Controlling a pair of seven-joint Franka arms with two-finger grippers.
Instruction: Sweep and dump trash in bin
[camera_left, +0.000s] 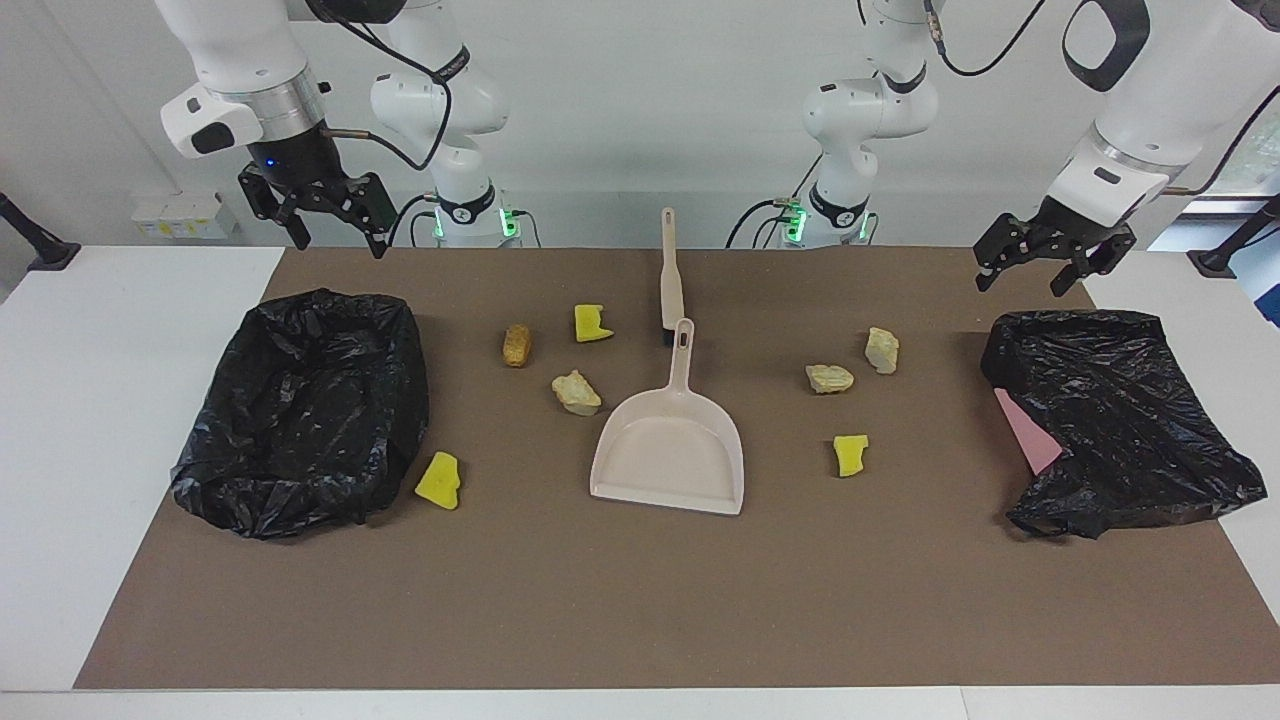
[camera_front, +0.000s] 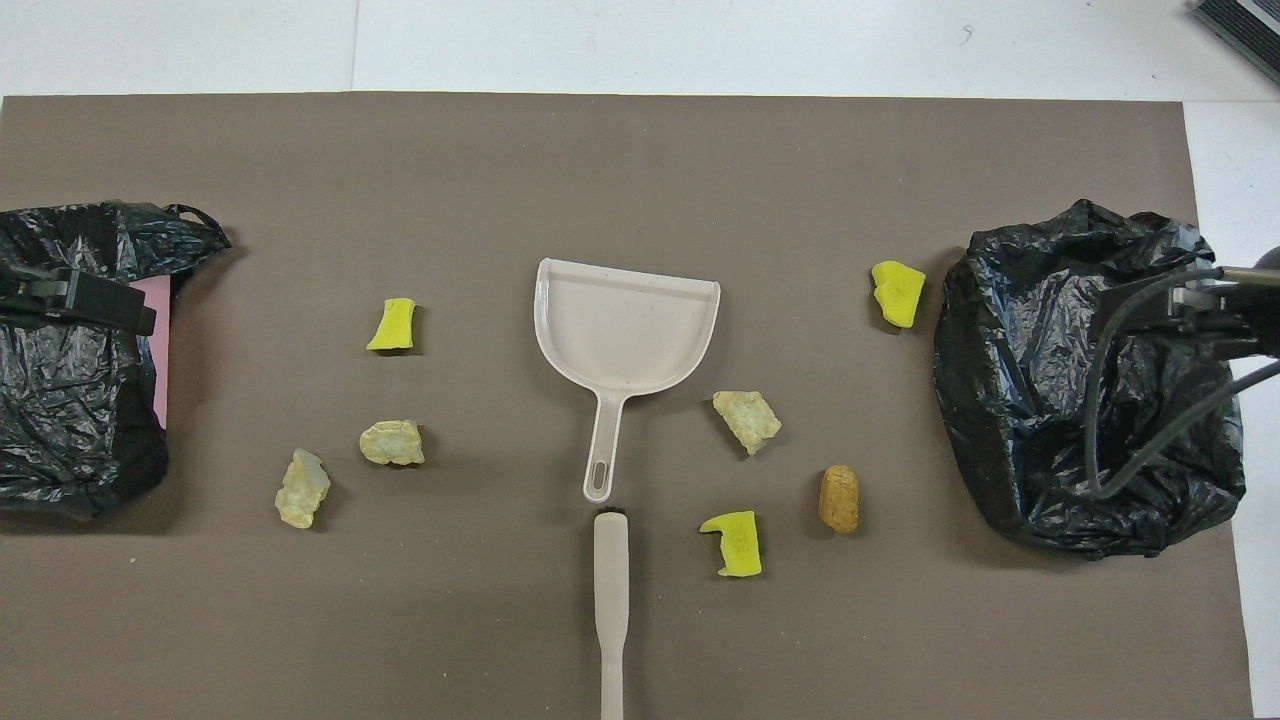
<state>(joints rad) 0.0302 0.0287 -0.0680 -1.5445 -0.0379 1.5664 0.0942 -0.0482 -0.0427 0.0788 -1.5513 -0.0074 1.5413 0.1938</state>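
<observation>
1. The trash lies scattered on the brown mat (camera_left: 640, 600) that covers the desk (camera_left: 100, 400): seven small chunks, each far smaller than the dustpan (camera_left: 670, 455).
2. Three are bright yellow spongy pieces: one (camera_left: 439, 481) just beside the open bin bag (camera_left: 305, 410) at the right arm's end, one (camera_left: 592, 323) near the brush (camera_left: 670, 275), one (camera_left: 850, 454) toward the left arm's end.
3. Three are pale beige, rock-like lumps: one (camera_left: 577, 392) near the dustpan's handle, two (camera_left: 830, 378) (camera_left: 882, 350) close together toward the left arm's end.
4. One orange-brown oval lump (camera_left: 516, 344) sits near the yellow piece by the brush.
5. The dustpan lies flat in the middle, its handle pointing toward the robots; the brush lies in line with it, its head just at the handle's tip. Whether they touch I cannot tell.
6. A second, crumpled black bag (camera_left: 1120, 420) lies at the left arm's end, with a flat pink sheet (camera_left: 1028, 432) showing at its edge.
7. The right end effector (camera_left: 318, 215) hangs in the air over the open bin bag, released and empty.
8. The left end effector (camera_left: 1040, 262) hangs above the crumpled bag, also spread and holding nothing.
</observation>
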